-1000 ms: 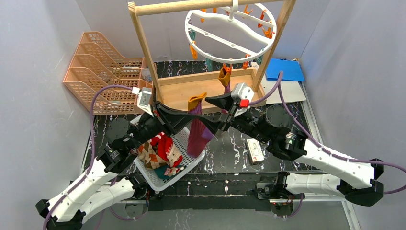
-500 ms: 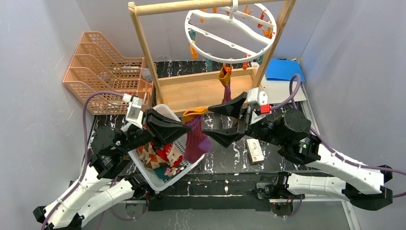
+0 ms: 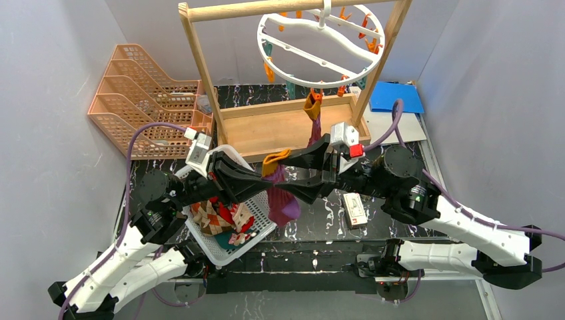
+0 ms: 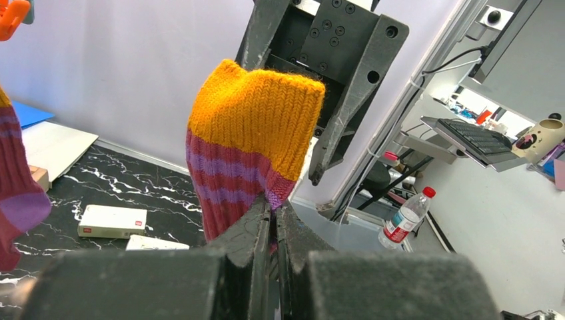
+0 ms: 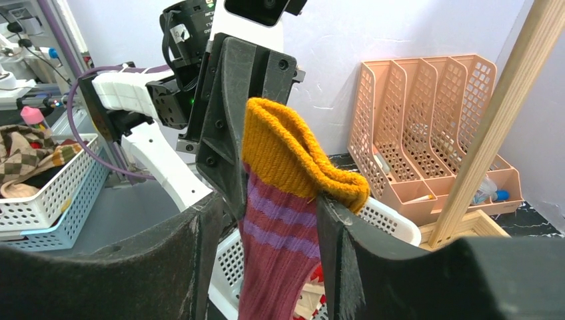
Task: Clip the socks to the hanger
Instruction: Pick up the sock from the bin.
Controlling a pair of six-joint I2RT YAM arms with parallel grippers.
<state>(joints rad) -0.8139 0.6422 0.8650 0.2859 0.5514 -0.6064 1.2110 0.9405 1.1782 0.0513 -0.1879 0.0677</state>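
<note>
The left gripper [image 4: 273, 215] is pinching a maroon sock [image 4: 256, 133] just below its orange cuff, holding it up just right of the white basket [image 3: 263, 227]. The right gripper [image 5: 273, 200] is straddling the cuff, jaws apart, one finger touching it. The hanger [image 3: 318, 84] is hanging just behind, with a matching sock [image 3: 313, 115] dangling from it.

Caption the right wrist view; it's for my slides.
Right gripper flanks the orange-cuffed maroon knit sock pinched by the left gripper.

Right tool [image 5: 265, 217] now astride sock [image 5: 294, 159]
</note>
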